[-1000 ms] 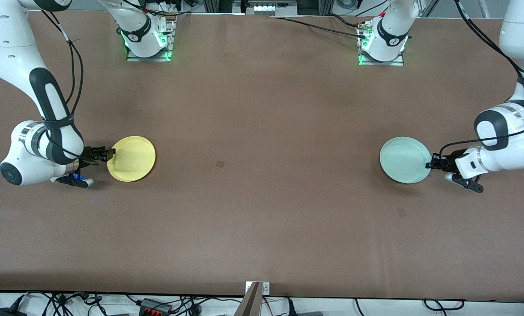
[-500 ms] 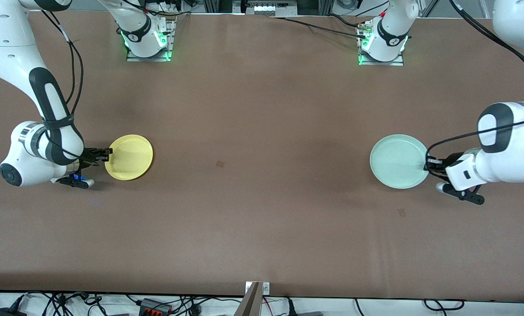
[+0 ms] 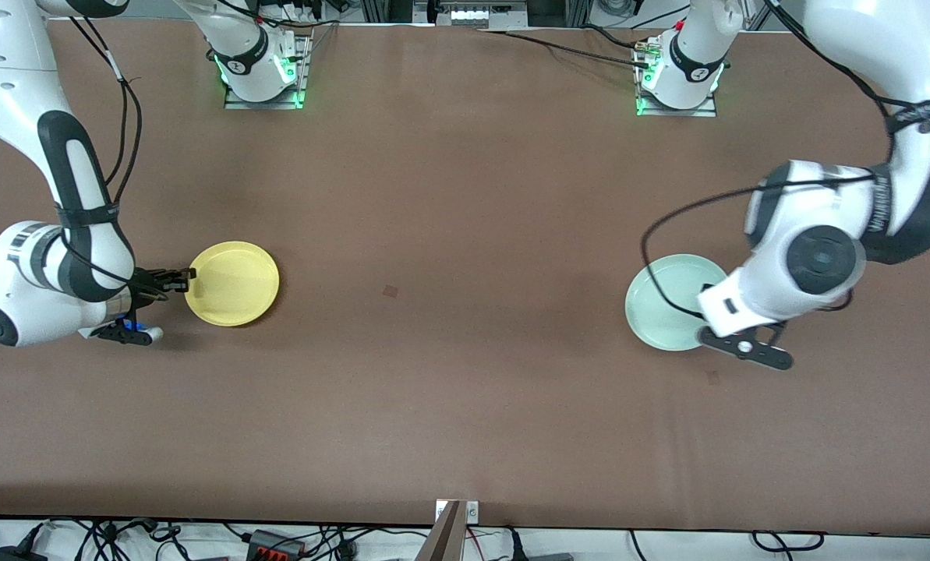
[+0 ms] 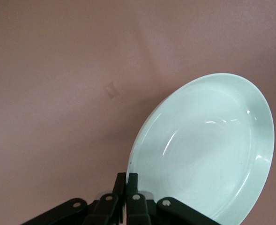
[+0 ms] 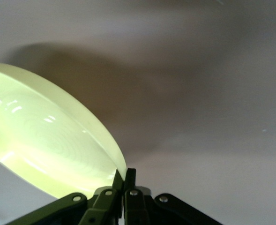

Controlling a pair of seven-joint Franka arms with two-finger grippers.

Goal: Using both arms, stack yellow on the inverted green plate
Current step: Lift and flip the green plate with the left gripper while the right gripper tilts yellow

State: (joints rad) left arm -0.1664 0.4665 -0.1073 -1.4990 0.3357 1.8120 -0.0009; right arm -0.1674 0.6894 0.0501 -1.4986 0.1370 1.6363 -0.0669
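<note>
The yellow plate [image 3: 231, 283] sits rim up toward the right arm's end of the table. My right gripper [image 3: 186, 274] is shut on the edge of its rim. In the right wrist view the fingers [image 5: 124, 174] pinch the rim of the yellow plate [image 5: 44, 140], which throws a broad shadow. Toward the left arm's end, the green plate [image 3: 663, 304] is partly covered by the left arm's wrist, which hides its gripper in the front view. In the left wrist view my left gripper [image 4: 127, 177] is shut on the rim of the green plate [image 4: 208, 145], which is held tilted above the table.
The brown table [image 3: 465, 195] spreads wide between the two plates, with a small dark mark [image 3: 390, 291] near its middle. The right arm's base [image 3: 262, 78] and the left arm's base [image 3: 677, 78] stand along the edge farthest from the front camera. Cables lie past the nearest edge.
The right gripper has closed on the yellow plate's rim. The left arm has risen and turned its wrist, carrying the green plate toward the middle of the table.
</note>
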